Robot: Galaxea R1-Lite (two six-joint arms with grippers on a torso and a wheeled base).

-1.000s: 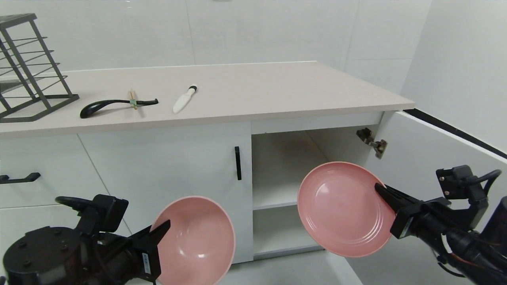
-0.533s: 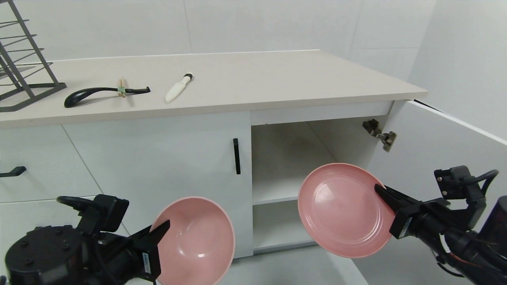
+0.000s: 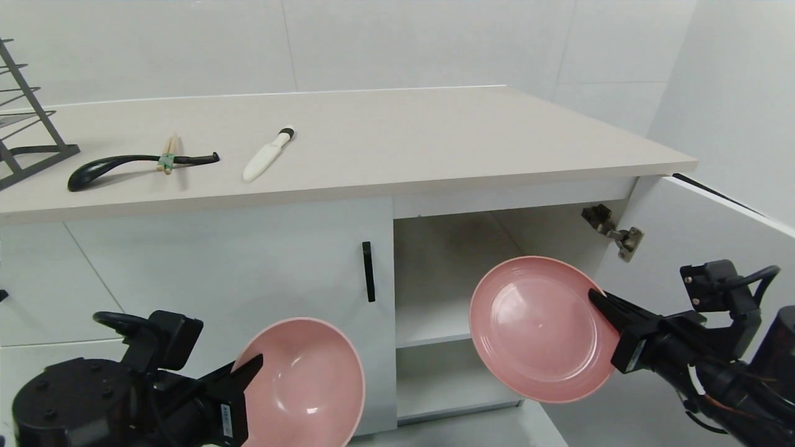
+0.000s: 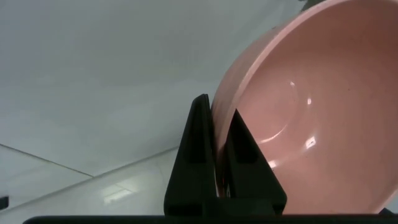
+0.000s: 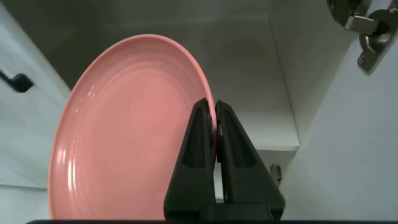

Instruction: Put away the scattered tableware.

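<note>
In the head view the scene has spread outward over the last second: the rack (image 3: 28,133) has nearly left the frame, and the black ladle (image 3: 118,164), chopsticks (image 3: 168,155) and white knife (image 3: 267,155) on the table (image 3: 447,143) have drifted left together. We read that as the camera moving closer with the robot, not as the things moving. The pink bowl (image 3: 304,385) and pink plate (image 3: 537,329) sit almost where they did in the frame, so both arms have moved along with the body. The bowl hangs low in front of the closed cabinet door (image 3: 248,273). The plate is held on edge before the open cabinet (image 3: 447,261), level with its shelf (image 3: 428,323). In the left wrist view the left jaws are pinched tight on the bowl's rim, with a white panel behind. In the right wrist view the right jaws are clamped on the plate's edge, and the open compartment and door hinge (image 5: 367,28) lie just beyond. We judge the robot is squaring up to the opening, so the plate looks close to being stowed. The bowl and the three utensils on the table remain to be put away.
</note>
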